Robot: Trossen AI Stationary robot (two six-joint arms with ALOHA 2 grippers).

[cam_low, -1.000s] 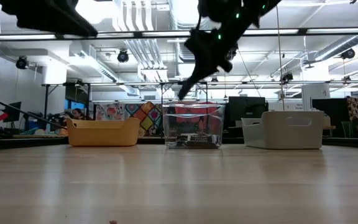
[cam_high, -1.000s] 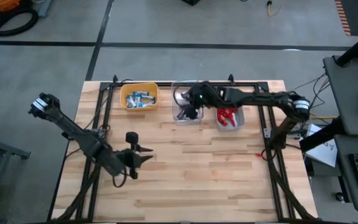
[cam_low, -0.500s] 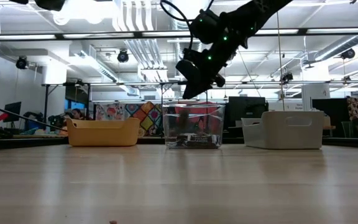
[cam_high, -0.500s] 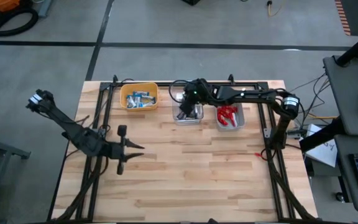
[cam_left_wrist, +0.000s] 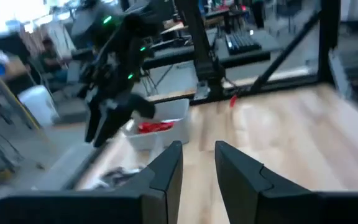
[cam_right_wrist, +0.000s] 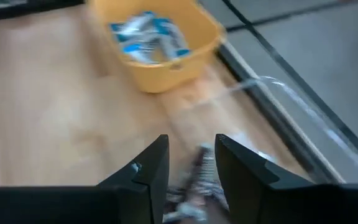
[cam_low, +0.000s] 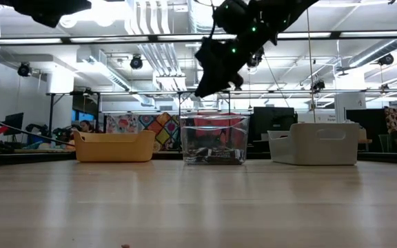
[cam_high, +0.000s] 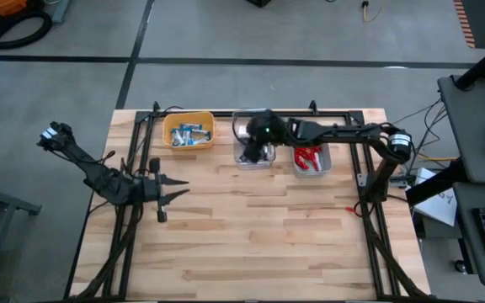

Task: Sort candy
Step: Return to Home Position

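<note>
The desk [cam_high: 268, 244] carries three bins in a row along its far edge. The yellow bin [cam_high: 189, 116] stands at the left end and holds the blue-and-white candy [cam_high: 190, 133]. The clear bin [cam_high: 255, 165] stands in the middle and holds the brown candy [cam_high: 251, 156]. The grey bin [cam_high: 327, 160] stands just beside it on the right and holds the red candy [cam_high: 308, 156]. The right gripper [cam_low: 202, 88] hangs in the air above the clear bin, tilted down toward it and apart from its rim; its jaws stand at a narrow gap with nothing between them. The left gripper [cam_high: 175, 188] is raised over the left part of the desk, well apart from the bins, and points toward the desk centre; its jaws also stand at a narrow gap and hold nothing. A small red object [cam_high: 349, 209] lies on the desk near the right arm's base; its kind cannot be told
</note>
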